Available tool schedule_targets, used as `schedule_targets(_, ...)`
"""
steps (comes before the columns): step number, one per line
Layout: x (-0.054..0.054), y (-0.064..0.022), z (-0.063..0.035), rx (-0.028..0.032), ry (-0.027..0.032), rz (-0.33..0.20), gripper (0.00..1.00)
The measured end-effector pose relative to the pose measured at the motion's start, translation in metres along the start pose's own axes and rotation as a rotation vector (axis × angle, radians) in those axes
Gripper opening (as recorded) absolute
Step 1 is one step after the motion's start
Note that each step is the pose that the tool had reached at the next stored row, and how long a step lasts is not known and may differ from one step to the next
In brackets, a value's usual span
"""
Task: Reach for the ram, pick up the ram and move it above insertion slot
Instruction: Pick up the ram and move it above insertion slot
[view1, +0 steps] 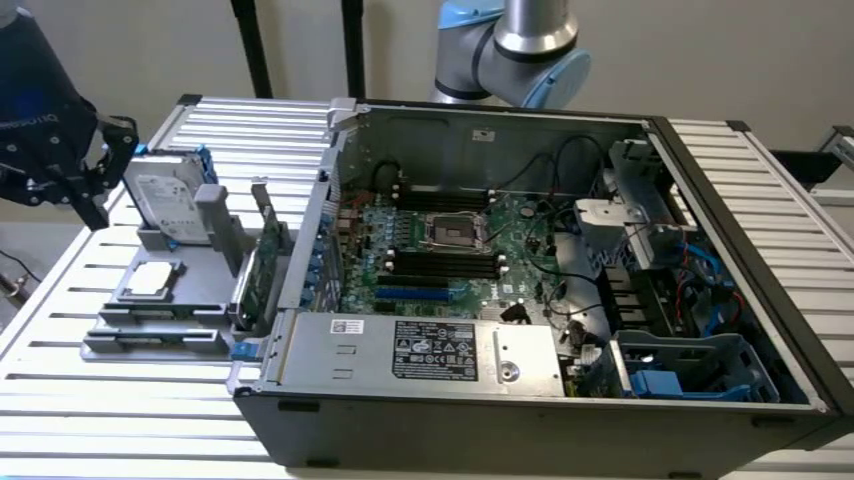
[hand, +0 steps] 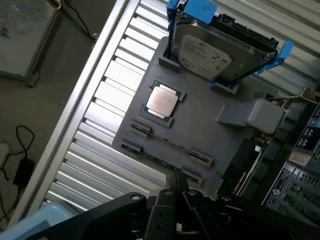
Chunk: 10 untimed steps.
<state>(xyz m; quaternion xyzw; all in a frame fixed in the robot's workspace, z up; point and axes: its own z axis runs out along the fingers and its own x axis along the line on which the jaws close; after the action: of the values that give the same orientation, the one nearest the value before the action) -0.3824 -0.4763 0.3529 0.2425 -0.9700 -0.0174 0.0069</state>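
- Table (view1: 120, 400): silver, ribbed in parallel slats.
- Tray (hand: 200, 125): plain grey.
- Ram (hand: 155, 160): dark green.
- Hard drive (hand: 210, 50): silver, white label, blue rails.
- Processor (hand: 161, 102): silver lid, green edge.
- Motherboard (view1: 521, 225): green; black slots, one blue.
- Computer case (view1: 534, 420): dark grey.
- Hand (hand: 176, 186): black.
- Arm (view1: 534, 40): silver, pale blue caps.

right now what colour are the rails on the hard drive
Blue rails on the silver hard drive; clearest in the wrist view.
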Motion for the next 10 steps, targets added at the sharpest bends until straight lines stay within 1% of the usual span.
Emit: schedule_targets(10, 0.0000, -0.0001, 0.0021, 0.0009, 0.0068, -0.183, 0.11)
